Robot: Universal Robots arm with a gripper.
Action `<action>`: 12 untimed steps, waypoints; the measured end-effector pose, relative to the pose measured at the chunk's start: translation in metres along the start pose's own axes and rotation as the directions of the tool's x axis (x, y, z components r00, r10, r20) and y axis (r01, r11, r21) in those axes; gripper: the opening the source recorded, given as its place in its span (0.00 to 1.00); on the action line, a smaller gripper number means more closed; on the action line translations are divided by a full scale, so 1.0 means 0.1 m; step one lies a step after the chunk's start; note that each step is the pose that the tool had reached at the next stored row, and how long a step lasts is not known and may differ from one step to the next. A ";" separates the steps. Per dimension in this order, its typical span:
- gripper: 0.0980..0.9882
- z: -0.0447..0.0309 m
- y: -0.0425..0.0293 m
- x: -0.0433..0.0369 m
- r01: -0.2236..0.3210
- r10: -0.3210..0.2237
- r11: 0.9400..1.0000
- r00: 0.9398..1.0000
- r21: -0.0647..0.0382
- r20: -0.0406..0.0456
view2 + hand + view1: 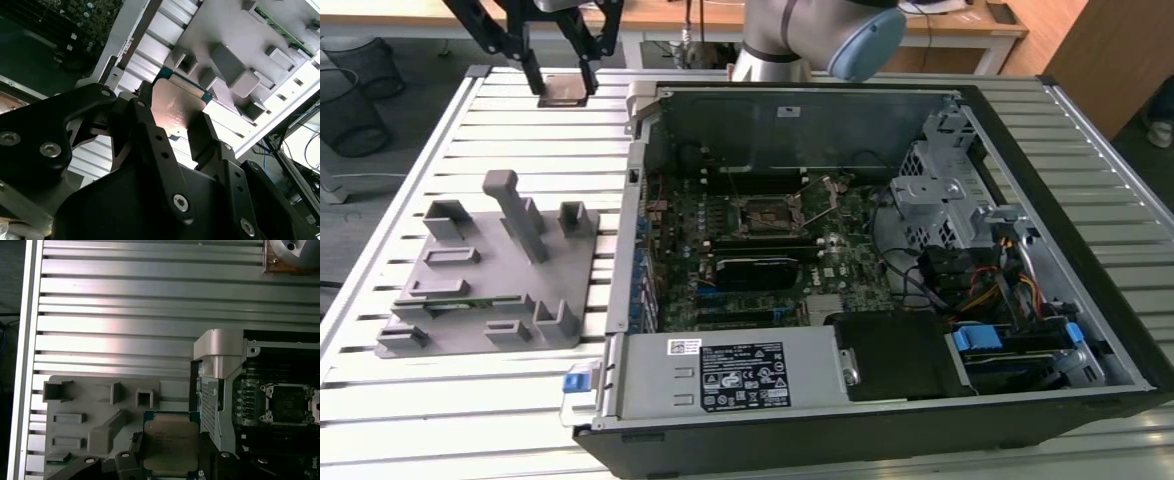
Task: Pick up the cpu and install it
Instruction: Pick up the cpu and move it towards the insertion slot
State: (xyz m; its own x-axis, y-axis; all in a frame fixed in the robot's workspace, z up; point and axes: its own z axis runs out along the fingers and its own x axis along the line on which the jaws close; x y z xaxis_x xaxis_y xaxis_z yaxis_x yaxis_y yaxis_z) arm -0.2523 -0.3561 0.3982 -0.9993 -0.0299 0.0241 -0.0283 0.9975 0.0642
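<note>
Claw: the gripper (566, 86) is pinching its two black fingers (202, 132) onto opposite edges of the cpu (567, 93), holding it.
Cpu: it is hanging clear above the far corner of the slatted table (480, 400), at the exterior view's left of the computer case (720, 130); in the first wrist view the cpu (171, 440) is showing its silver top.
Writing: faint print is showing on the cpu lid, and I cannot tell the words. A black-and-white label (744, 372) is sitting on the power supply (654, 390), and a small white sticker (789, 110) on the case's far wall.
Case contents: the motherboard (720, 250) is lying inside, with the socket (767, 215) well apart from the cpu; a drive cage (941, 190) and cables (987, 290) are filling the exterior view's right side.
Fixture: the grey fixture (507, 270) is carrying a thin green-edged board (447, 290) in one pocket.
</note>
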 end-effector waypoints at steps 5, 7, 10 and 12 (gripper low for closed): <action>0.48 -0.003 -0.005 -0.201 0.000 0.000 1.000 1.000 0.000 0.000; 0.48 -0.004 -0.007 -0.290 0.000 0.000 1.000 1.000 0.000 0.000; 0.48 -0.006 -0.010 -0.386 -0.001 0.001 1.000 1.000 0.000 0.000; 0.48 -0.005 -0.013 -0.426 -0.002 0.002 1.000 1.000 0.000 0.000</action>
State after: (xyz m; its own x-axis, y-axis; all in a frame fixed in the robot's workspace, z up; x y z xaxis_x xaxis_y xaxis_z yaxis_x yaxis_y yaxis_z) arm -0.2097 -0.3562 0.3976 -0.9993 -0.0283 0.0242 -0.0267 0.9976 0.0641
